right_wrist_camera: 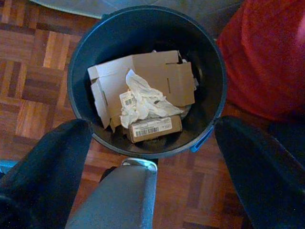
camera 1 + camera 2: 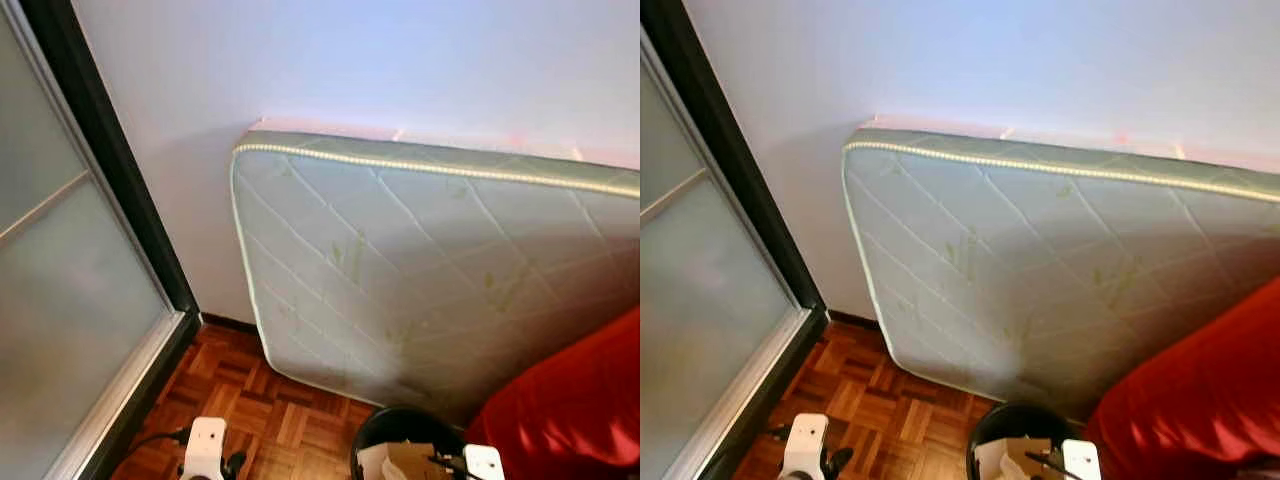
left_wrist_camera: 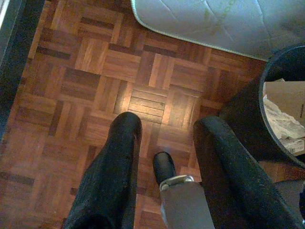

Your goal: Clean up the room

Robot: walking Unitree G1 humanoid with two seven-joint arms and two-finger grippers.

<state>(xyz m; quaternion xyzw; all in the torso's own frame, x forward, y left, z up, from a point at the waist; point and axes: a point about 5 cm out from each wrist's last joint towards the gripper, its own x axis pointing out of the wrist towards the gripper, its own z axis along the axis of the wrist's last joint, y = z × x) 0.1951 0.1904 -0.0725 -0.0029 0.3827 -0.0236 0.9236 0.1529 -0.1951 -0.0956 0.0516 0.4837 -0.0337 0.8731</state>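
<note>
**Over the bin, both grippers empty**

Below my right gripper (image 1: 147, 138) sits the black bin (image 1: 81, 62), right under the spread fingers (image 1: 43, 162), nothing between them, jaws wide apart. Inside the bin: a flattened cardboard box (image 1: 157, 76), crumpled white paper (image 1: 140, 102) on top of it, and a small brown carton with a barcode label (image 1: 152, 128) lying nearest my fingers. A red cover (image 1: 267, 57) hangs just beside the bin on my outer side, close to its rim.

My left gripper (image 3: 167, 143) hovers over bare parquet floor (image 3: 95, 71), fingers (image 3: 116, 162) parted, holding nothing. The bin rim is just beside its inner finger, with paper and cardboard showing over the edge.

Ahead of both grippers a quilted pale green mattress (image 2: 420, 260) stands on its long edge, leaning on the white wall (image 2: 350, 60), its lower corner resting on the floor near the bin. Beyond my left gripper, on the outer side, is a frosted sliding door with a dark frame (image 2: 90, 290).
</note>
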